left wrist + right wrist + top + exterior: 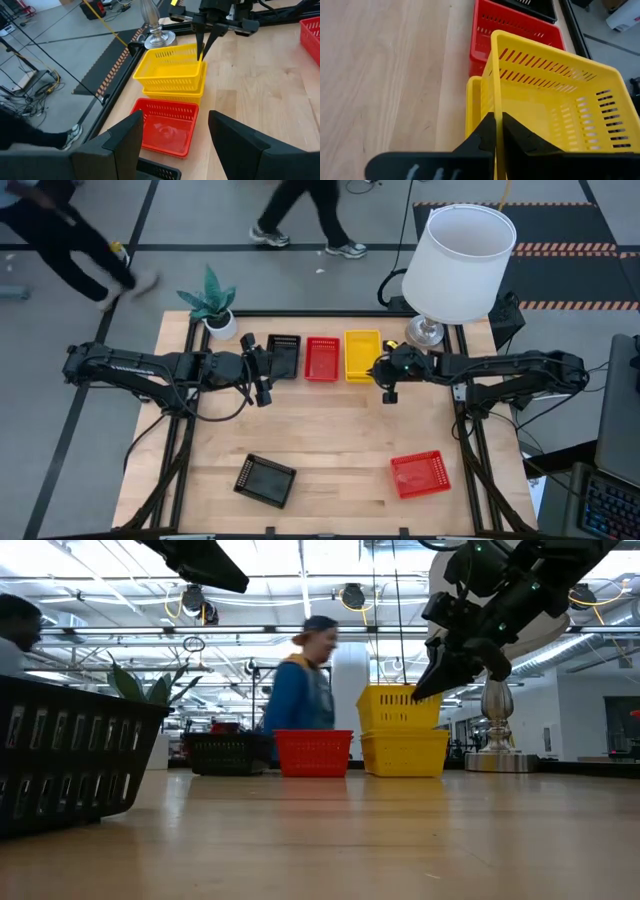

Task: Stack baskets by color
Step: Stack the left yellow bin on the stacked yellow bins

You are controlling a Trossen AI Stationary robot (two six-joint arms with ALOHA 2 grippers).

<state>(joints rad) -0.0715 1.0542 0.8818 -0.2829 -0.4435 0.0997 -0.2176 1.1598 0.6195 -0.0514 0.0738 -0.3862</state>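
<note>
A row stands at the far side: a black basket [283,355], a red basket [322,358] and a yellow basket [362,355]. In the left wrist view an upper yellow basket [167,65] sits tilted over a lower yellow one [175,91]. My right gripper [388,372] is shut on the upper one. Whether the upper one's bottom touches the lower one, I cannot tell. My left gripper [262,375] hovers open beside the black basket, holding nothing. Another black basket [265,480] lies near left and another red basket [420,474] near right. My right gripper pinches the upper yellow basket's near wall [494,102] close to its right corner, one finger inside the basket and one outside. The fingers [204,42] slant down from the table's right side. The basket hangs tilted over the lower yellow basket [475,100].
A white lampshade on a metal foot [460,260] stands right behind the yellow baskets. A potted plant [215,305] is at the far left corner. People walk beyond the far edge. Bare wood lies in the table's middle [330,430].
</note>
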